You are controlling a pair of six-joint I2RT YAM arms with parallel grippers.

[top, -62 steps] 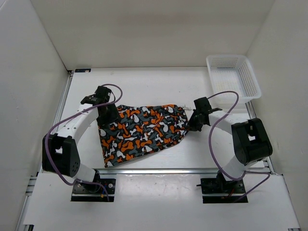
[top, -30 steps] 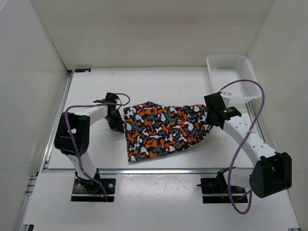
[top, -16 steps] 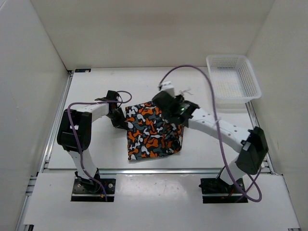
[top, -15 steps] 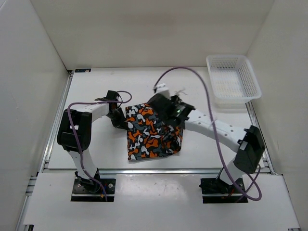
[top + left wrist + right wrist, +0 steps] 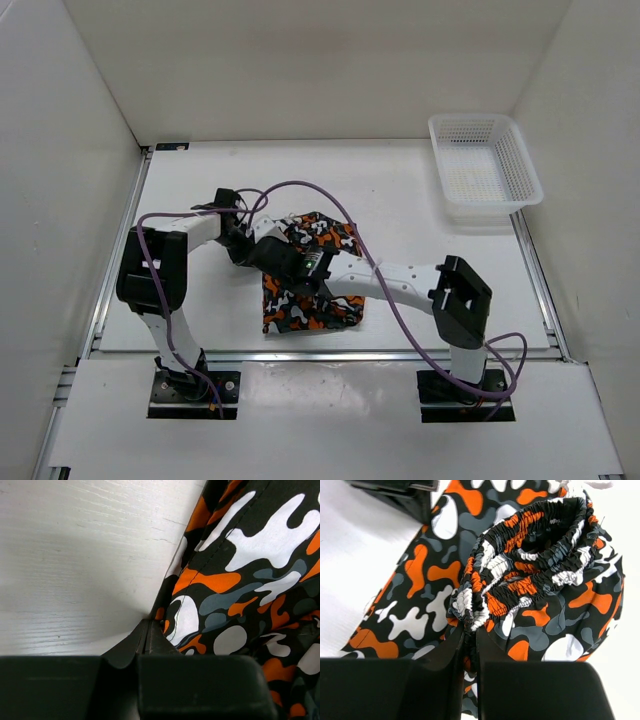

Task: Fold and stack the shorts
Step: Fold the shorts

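The shorts (image 5: 302, 312), in orange, black, grey and white camouflage, lie folded over on the table left of centre. My left gripper (image 5: 243, 245) is at their left edge. In the left wrist view its tips (image 5: 148, 625) are shut on the hem of the shorts (image 5: 250, 570) against the tabletop. My right arm reaches across the fabric, and the right gripper (image 5: 272, 252) sits close beside the left one. In the right wrist view the right gripper (image 5: 470, 627) is shut on the bunched elastic waistband of the shorts (image 5: 535, 555), held over the lower layer.
A white mesh basket (image 5: 485, 165) stands at the back right of the table. White walls close in the left, back and right sides. The metal rail at the table's front edge (image 5: 330, 352) runs just below the shorts.
My right arm has swept left across the table with the waistband in its grip, doubling the shorts over into a narrower pile. The left gripper has come down and closed on the left edge.
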